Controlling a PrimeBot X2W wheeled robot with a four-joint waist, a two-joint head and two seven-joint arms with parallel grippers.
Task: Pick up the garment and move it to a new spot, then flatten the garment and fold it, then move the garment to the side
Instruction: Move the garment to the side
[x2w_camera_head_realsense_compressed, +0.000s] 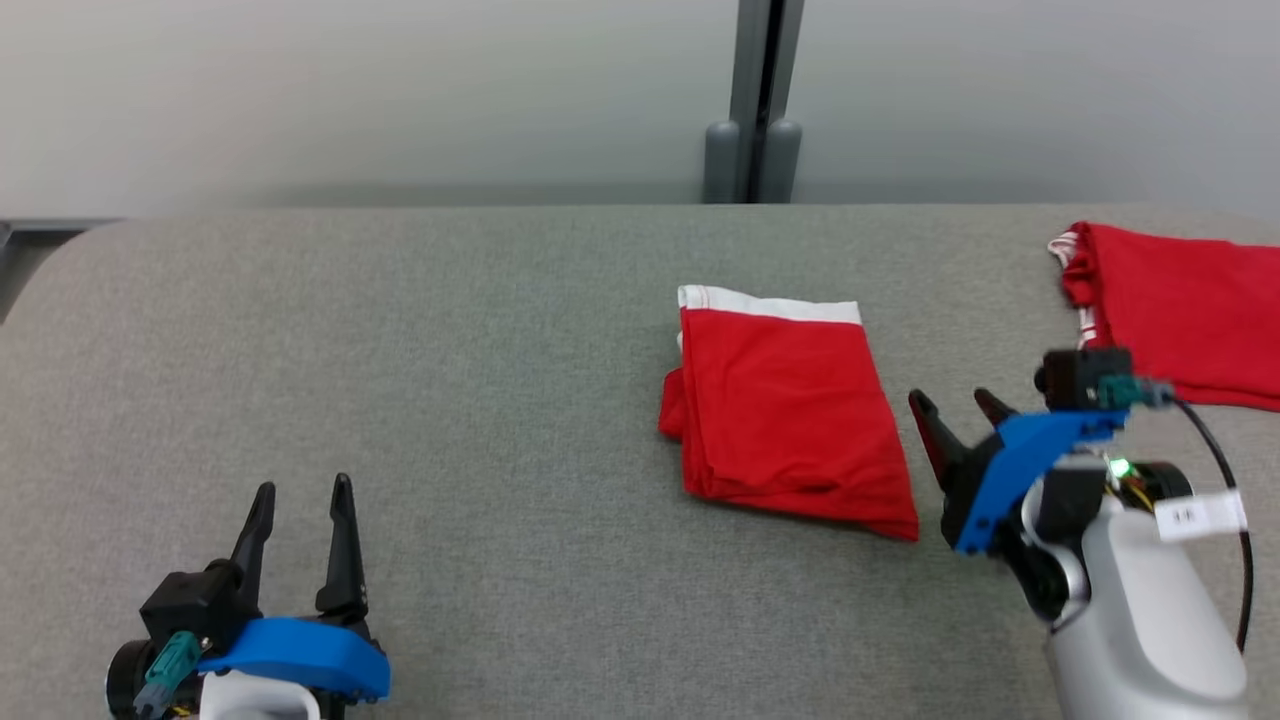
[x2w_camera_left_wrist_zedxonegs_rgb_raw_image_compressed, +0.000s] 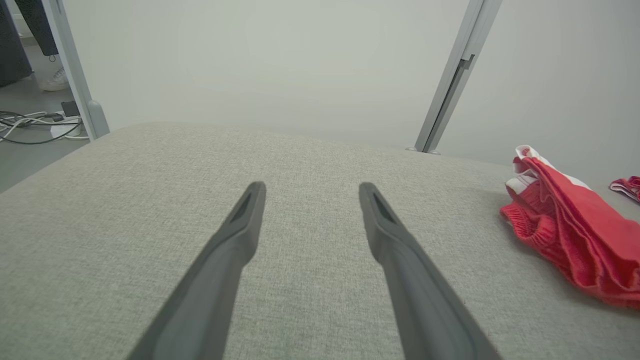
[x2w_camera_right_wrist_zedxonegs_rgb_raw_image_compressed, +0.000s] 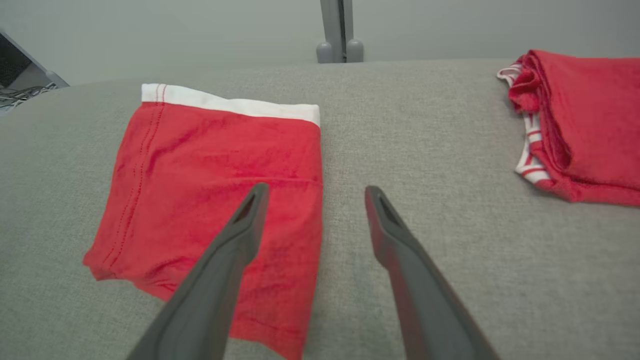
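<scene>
Hovering wide and empty beside the folded red, white-banded cloth garment (x2w_camera_head_realsense_compressed: 790, 420) at mid-frame, the right pincer (x2w_camera_head_realsense_compressed: 950, 398) might snag one layer — unfolding it; left pincer (x2w_camera_head_realsense_compressed: 300, 487) gapes too.

Red garment (x2w_camera_head_realsense_compressed: 785, 410) folded into a neat rectangle, white waistband along the far edge, lying flat on the bench (x2w_camera_head_realsense_compressed: 450, 350), just left of the right gripper (x2w_camera_head_realsense_compressed: 950, 398), layered edges stacked at the near side
</scene>
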